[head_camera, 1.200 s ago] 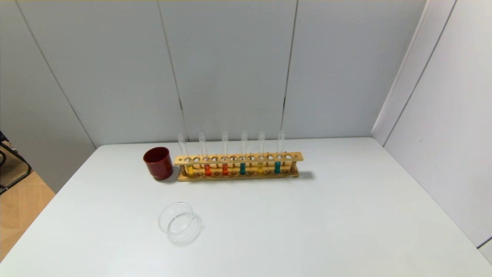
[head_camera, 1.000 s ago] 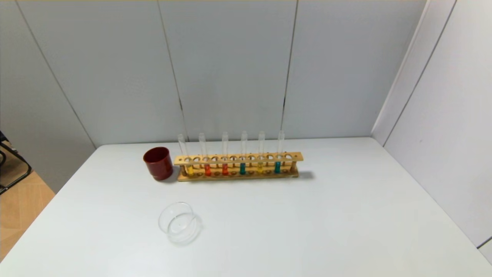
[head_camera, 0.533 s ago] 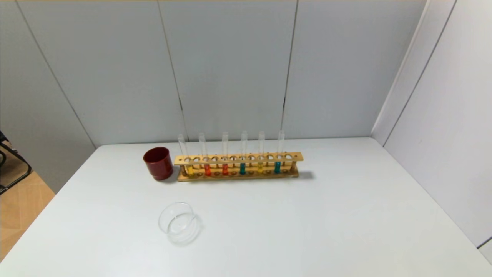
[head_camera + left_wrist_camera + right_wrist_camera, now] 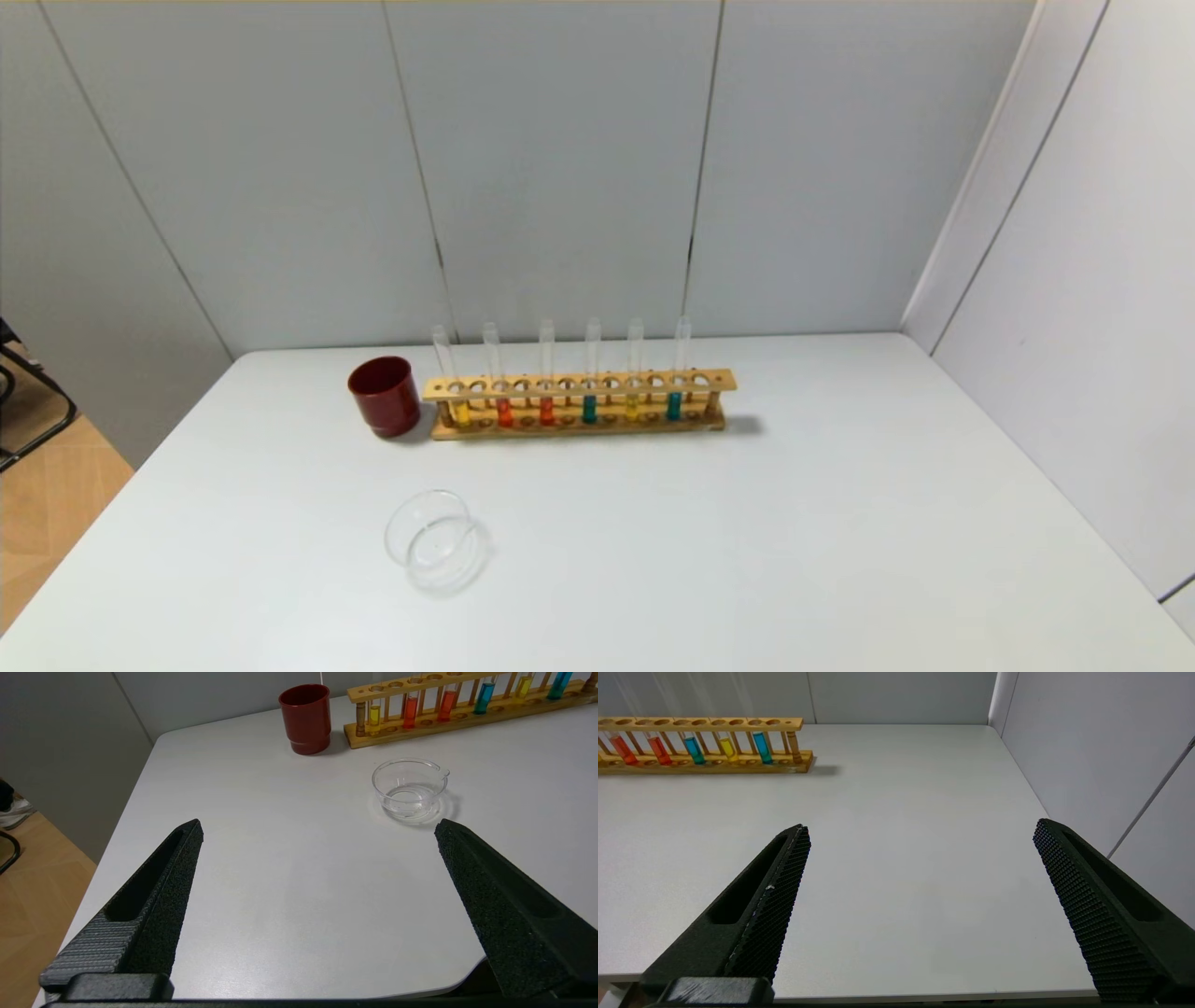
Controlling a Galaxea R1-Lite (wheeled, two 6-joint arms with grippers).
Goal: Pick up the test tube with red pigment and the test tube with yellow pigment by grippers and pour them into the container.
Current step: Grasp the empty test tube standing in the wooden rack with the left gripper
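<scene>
A wooden rack (image 4: 579, 383) at the back of the white table holds several upright glass tubes. From its left end stand a bright yellow tube (image 4: 460, 411), two red-orange tubes (image 4: 504, 411) (image 4: 546, 411), a teal tube, a paler yellow tube (image 4: 632, 407) and another teal tube. The clear glass container (image 4: 435, 541) sits nearer, left of centre; it also shows in the left wrist view (image 4: 409, 788). My left gripper (image 4: 317, 828) is open and empty above the table's near left edge. My right gripper (image 4: 920, 828) is open and empty above the near right edge. Neither shows in the head view.
A dark red cup (image 4: 384, 396) stands just left of the rack. Grey wall panels close in the table at the back and on the right. The table's left edge drops to a wooden floor (image 4: 47, 504).
</scene>
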